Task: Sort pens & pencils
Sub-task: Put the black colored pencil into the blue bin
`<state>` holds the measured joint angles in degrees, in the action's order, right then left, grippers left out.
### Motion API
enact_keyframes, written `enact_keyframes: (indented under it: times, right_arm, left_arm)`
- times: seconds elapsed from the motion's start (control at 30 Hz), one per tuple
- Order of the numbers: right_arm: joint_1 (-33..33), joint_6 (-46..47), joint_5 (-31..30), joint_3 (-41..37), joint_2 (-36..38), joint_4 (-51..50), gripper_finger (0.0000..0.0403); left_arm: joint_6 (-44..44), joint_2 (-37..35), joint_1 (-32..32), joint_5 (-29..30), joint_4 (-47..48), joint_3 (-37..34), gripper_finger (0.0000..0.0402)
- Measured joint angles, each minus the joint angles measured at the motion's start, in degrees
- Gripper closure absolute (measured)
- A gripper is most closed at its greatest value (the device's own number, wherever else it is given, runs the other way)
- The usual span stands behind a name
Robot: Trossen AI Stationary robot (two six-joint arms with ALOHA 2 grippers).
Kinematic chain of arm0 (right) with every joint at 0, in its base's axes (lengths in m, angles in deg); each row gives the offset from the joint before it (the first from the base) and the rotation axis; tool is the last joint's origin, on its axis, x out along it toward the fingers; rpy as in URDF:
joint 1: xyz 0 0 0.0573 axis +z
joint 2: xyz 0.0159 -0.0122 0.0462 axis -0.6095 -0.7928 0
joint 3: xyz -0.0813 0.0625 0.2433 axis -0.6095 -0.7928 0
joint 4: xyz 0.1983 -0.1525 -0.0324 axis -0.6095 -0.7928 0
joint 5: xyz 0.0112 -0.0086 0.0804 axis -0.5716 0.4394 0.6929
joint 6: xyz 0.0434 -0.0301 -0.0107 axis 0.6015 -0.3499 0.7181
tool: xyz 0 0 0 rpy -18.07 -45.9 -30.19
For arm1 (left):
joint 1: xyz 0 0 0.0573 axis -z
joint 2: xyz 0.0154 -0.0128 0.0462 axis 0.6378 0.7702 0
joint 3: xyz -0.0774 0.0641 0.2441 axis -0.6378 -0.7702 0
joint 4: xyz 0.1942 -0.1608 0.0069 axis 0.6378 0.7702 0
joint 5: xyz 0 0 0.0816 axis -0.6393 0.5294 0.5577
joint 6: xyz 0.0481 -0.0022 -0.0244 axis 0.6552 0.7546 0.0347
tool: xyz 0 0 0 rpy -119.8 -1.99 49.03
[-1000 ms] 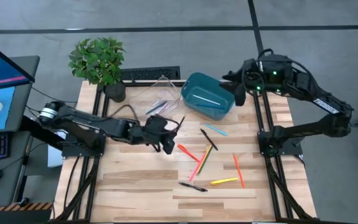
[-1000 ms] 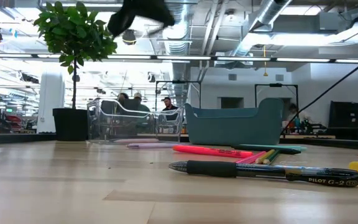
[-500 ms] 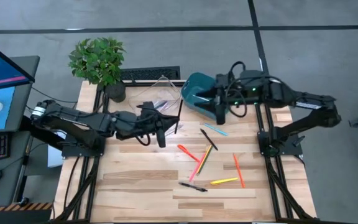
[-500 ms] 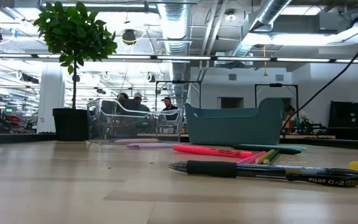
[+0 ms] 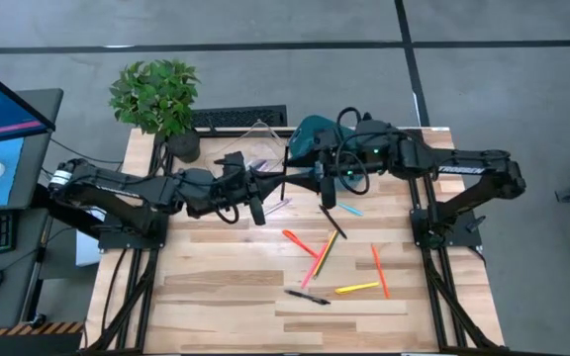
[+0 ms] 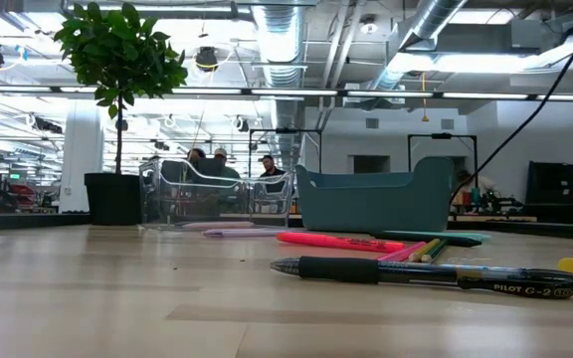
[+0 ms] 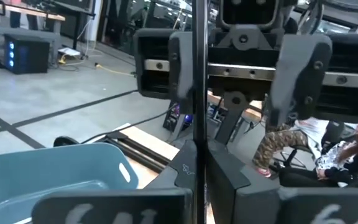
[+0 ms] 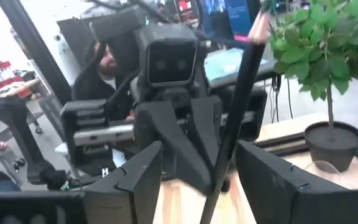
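My left gripper [image 5: 273, 187] hangs above the table's middle, shut on a black pencil [image 5: 285, 181] with a sharpened bare-wood tip [image 8: 260, 20]. My right gripper [image 5: 310, 181] faces it from the right, open. Its two fingers [image 8: 143, 177] stand on either side of the pencil's shaft [image 8: 236, 93]; I cannot tell whether they touch it. Loose sticks lie flat on the near half of the table: a red one [image 5: 300, 240], an orange one [image 5: 379, 272], a yellow one [image 5: 357, 288] and a black pen [image 6: 426, 272]. My left gripper pinches the black pencil between its two fingers, on the lower part of the shaft [image 7: 197, 134]. The fingers [image 7: 225, 177] come level from the table's left and lie across the pencil. The pencil stands nearly upright, sharpened end up, lifted clear of the table.
A teal bin [image 5: 310, 138] and a clear bin [image 5: 250, 146] stand at the far edge, with a potted plant [image 5: 156, 99] at the far left corner. A black stick [image 5: 332, 220] and a light blue one [image 5: 344, 207] lie below the grippers. People show in the room beyond.
My right arm has swung from the far right edge leftward over the teal bin, ending face to face with my left gripper. My left gripper has risen out of the low view, moved a little toward the far edge and turned level, carrying the black pencil upright.
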<state>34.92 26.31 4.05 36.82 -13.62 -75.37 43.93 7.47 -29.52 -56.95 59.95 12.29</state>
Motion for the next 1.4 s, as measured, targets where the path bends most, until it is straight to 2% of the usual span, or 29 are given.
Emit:
enact_keyframes:
  times: [0.13, 0.2, 0.27, 0.4, 0.47, 0.73, 0.83, 1.0, 1.1, 1.27, 1.4]
  right_arm:
    - [0.0, -0.4, 0.0, 0.0, -0.2, 1.8, 0.0187]
    - [0.0, -1.2, 0.0, 0.0, -0.2, 1.9, 0.0208]
    - [0.0, -1.4, 0.0, 0.0, -0.2, 1.7, 0.0247]
    - [-0.4, -2.5, 1.8, 0.0, -0.2, 1.7, 0.0361]
    - [-0.9, -2.6, 2.8, 0.0, -0.2, 1.7, 0.0382]
    - [-1.5, -1.3, -0.4, 0.0, 0.5, 0.6, 0.0382]
    - [-3.3, -2.2, -2.6, -0.1, 2.2, -1.7, 0.0382]
    - [-7.9, -2.9, -3.4, 0.2, 4.7, -4.9, 0.0382]
    - [-10.6, -4.0, -5.5, 0.0, 5.1, -9.5, 0.0382]
    - [-17.5, -10.9, -18.5, 0.1, 4.4, -26.0, 0.0382]
    - [-23.5, -15.1, -19.6, -0.1, -0.5, -34.5, 0.0382]
  left_arm:
    - [0.3, 0.0, 0.0, -0.2, 0.0, 0.0, 0.0397]
    - [0.6, 0.0, 0.0, -0.2, 0.1, 0.0, 0.0397]
    - [0.8, 0.0, 0.0, -0.2, 0.2, 0.0, 0.0397]
    - [1.0, 0.0, -0.1, -0.4, 0.2, 0.0, 0.0397]
    - [1.1, 0.0, -0.1, -0.7, 0.2, 0.0, 0.0397]
    - [0.5, 0.0, -0.2, 0.6, 1.6, 0.1, 0.0388]
    - [-1.0, -0.2, -0.3, 2.3, 5.9, 0.1, 0.0362]
    - [-3.7, 0.1, -0.3, 3.7, 9.7, 0.0, 0.0296]
    - [-4.7, -0.1, -0.6, 4.6, 13.2, 0.0, 0.0262]
    - [-14.0, -0.6, -0.3, 3.4, 24.1, 0.0, 0.0238]
    - [-19.8, -0.5, 1.0, 1.5, 33.1, 0.0, 0.0244]
